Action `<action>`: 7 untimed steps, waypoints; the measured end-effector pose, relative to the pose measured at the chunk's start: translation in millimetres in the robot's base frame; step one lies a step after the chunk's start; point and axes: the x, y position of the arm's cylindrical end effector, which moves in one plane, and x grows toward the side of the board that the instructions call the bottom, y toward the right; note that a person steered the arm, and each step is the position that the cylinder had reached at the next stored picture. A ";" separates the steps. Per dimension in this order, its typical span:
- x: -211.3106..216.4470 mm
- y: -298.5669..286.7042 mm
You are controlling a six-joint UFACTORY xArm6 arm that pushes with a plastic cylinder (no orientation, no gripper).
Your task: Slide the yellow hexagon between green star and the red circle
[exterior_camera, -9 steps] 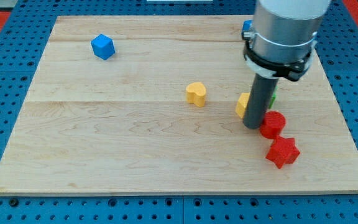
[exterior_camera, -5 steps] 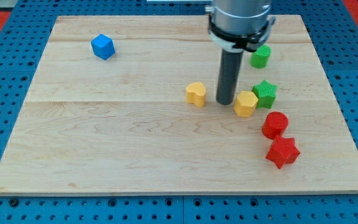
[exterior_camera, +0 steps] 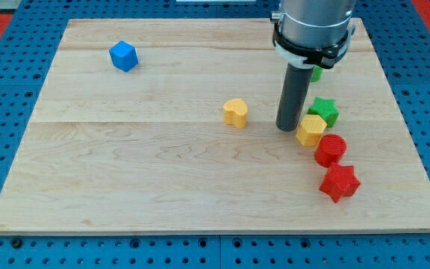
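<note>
The yellow hexagon (exterior_camera: 311, 129) lies at the view's right, touching the green star (exterior_camera: 325, 110) above it and close to the red circle (exterior_camera: 330, 149) below and to its right. My tip (exterior_camera: 287, 128) rests on the board just to the left of the yellow hexagon, touching or nearly touching it. The rod stands upright above the tip.
A red star (exterior_camera: 340, 181) lies below the red circle. A yellow heart (exterior_camera: 235, 112) lies left of my tip. A blue cube (exterior_camera: 124, 56) is at the top left. A green block (exterior_camera: 316, 72) is mostly hidden behind the arm. The wooden board (exterior_camera: 125, 187) ends near the right blocks.
My tip swung from right of the hexagon to its left, then moved right. The yellow hexagon slid right and down, in under the green star toward the red circle.
</note>
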 end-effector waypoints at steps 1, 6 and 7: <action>2.0 0.0; 11.0 26.3; 11.0 -4.2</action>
